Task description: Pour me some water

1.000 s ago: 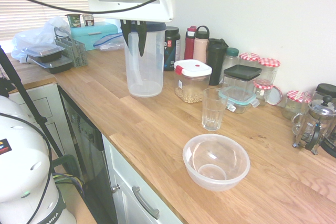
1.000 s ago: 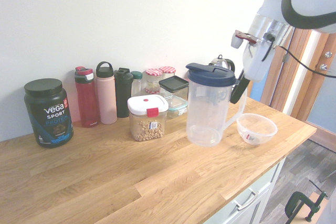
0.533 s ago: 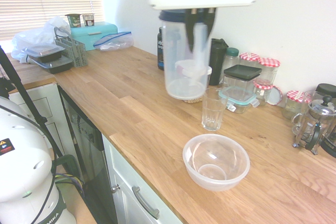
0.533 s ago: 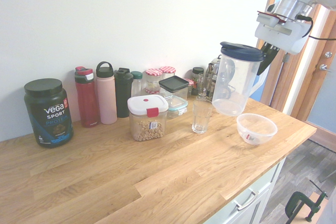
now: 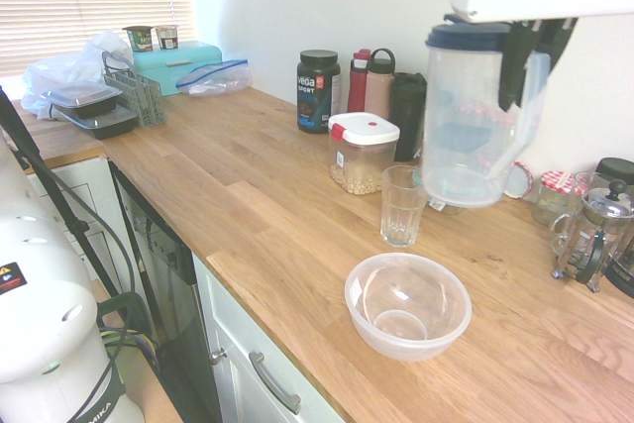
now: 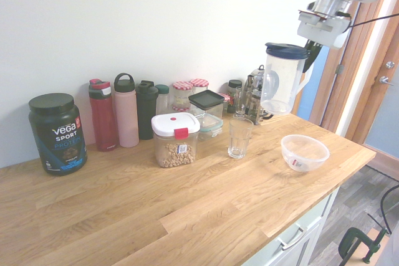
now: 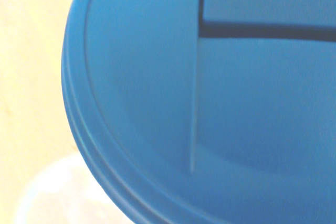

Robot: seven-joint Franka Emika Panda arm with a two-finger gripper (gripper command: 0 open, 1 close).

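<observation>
The clear plastic pitcher with a dark blue lid (image 5: pixel 474 116) hides most of the lidded containers and jars behind it. In the wrist view its lid (image 7: pixel 220 103) fills the frame, blurred and cut off by the edges. The glass French press (image 5: pixel 592 235) is partly cropped.

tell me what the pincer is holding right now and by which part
The pincer holds the clear pitcher by its handle, lifted off the counter and upright.
</observation>
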